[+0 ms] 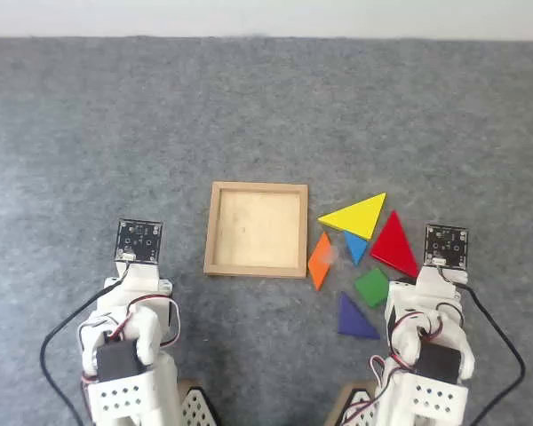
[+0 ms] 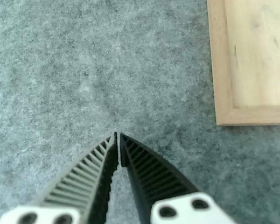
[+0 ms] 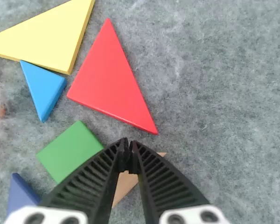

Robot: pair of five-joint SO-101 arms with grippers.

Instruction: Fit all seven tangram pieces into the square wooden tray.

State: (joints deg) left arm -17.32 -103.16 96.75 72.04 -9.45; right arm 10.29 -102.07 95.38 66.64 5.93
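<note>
- The left gripper (image 2: 117, 138) has its fingers pressed together with nothing between them, over bare grey felt (image 2: 84, 70) near a corner of the wooden tray (image 2: 220, 70).
- The right gripper (image 3: 127, 143) is also closed and holds nothing. It sits above a tan triangle (image 3: 126, 184), just beside the green square (image 3: 67, 149) and the red triangle (image 3: 109, 88).
- The yellow triangle (image 1: 357, 216), blue triangle (image 1: 354, 246), orange parallelogram (image 1: 320, 260) and purple triangle (image 1: 353, 318) lie on the felt beside the tray, on the right arm's side.
- The felt covers the whole table, and a pale wall (image 1: 266, 16) borders its far edge.
</note>
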